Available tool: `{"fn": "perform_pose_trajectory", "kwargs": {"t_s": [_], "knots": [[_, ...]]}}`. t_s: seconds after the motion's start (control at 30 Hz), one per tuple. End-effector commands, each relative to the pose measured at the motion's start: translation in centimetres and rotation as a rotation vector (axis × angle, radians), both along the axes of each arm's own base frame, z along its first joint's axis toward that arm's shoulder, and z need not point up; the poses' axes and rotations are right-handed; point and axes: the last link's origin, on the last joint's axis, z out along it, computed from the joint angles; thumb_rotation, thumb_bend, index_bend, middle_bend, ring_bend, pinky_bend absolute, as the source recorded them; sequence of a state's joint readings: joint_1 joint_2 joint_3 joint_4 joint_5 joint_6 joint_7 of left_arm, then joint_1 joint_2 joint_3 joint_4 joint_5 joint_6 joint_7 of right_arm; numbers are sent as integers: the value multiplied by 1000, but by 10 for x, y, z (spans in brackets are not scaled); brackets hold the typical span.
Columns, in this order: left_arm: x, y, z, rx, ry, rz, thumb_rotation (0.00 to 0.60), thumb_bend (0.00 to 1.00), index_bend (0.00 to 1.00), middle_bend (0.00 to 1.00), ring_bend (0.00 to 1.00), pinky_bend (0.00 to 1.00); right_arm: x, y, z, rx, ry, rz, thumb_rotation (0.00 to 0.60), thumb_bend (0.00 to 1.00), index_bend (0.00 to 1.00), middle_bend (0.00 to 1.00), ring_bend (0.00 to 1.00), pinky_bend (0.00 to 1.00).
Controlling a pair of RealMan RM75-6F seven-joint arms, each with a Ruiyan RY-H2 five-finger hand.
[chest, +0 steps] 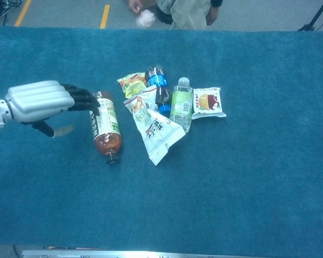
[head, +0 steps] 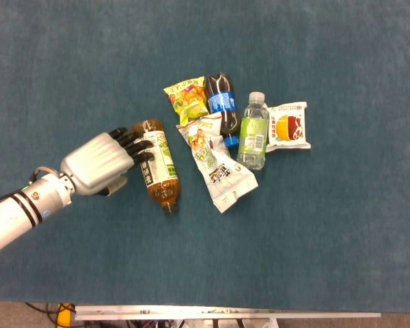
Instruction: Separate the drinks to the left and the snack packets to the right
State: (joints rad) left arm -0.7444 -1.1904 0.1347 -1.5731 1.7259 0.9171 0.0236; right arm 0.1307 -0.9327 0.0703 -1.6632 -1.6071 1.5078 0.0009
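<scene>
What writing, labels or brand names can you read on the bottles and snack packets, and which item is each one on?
None can be read for certain.
tea bottle: green and white label, characters blurred.
cola bottle: blue label, unreadable.
clear bottle: green label with a barcode, digits too small.
yellow packet: red characters along the top, blurred.
white packet: dark print, unreadable.
red and white packet: a line of text, too small.

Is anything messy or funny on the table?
A bit messy: the white snack packet overlaps the cola bottle, which is squeezed between the yellow packet and the water bottle. All bottles lie on their sides. Nothing looks spilled. The left robot hand touches the tea bottle, now apart.
</scene>
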Motion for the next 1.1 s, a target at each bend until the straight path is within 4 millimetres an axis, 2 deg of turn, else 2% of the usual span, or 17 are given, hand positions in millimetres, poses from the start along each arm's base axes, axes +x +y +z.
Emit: {"fn": "perform_pose_trajectory", "kwargs": {"t_s": [0.03,0.4,0.6,0.9,1.1], "knots": [[7,3,-2,3,-23,-4,600,456,191,141,100,175,0,0,0,-1,-1,-2,600,64,641,568,514,483],[21,15,-33,-50,-45,8,600,456,189,139,100,175,-6,4,6,-19,-2,-21,600,64,641,568,515,483],[17,15,-41,-71,-15,25,600,455,188,128,82,168,-8,4,6,-20,-5,-26,600,64,641,568,514,483],[4,11,-41,-73,13,59,600,455,188,123,71,161,-9,5,6,-20,-6,-27,600,64,641,568,514,483],[-9,6,-30,-56,16,75,600,456,188,123,70,160,-6,6,6,-20,-5,-20,600,64,641,568,514,483]]}}
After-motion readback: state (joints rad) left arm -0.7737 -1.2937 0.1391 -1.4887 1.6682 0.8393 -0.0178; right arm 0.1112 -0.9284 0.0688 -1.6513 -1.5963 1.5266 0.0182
